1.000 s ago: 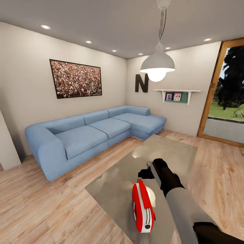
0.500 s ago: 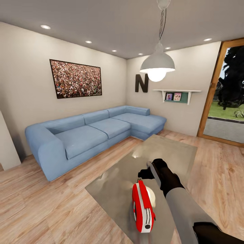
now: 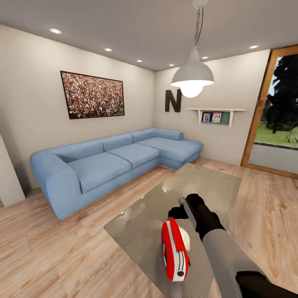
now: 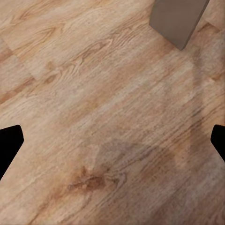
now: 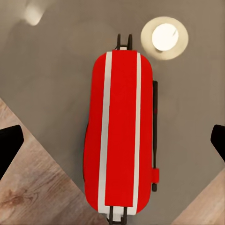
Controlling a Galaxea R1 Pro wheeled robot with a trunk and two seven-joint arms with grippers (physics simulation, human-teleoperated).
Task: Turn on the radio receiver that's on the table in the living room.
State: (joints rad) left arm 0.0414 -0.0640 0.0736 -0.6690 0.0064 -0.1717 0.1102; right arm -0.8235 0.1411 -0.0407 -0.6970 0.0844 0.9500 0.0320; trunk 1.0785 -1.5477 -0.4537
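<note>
Spread wide, both sets of fingers (image 5: 10, 147), pinching nothing. Right gripper (image 5: 112, 145) still hanging over radio receiver (image 3: 175, 250), lower middle. Hardly moved. Still not switched on, probably.

This is a home living room. A blue corner sofa (image 3: 116, 165) lines beige walls hung with a framed picture (image 3: 92, 95), and a pendant lamp (image 3: 192, 76) hangs over a glass coffee table (image 3: 182, 194) on wood plank floor (image 3: 49, 248).
</note>
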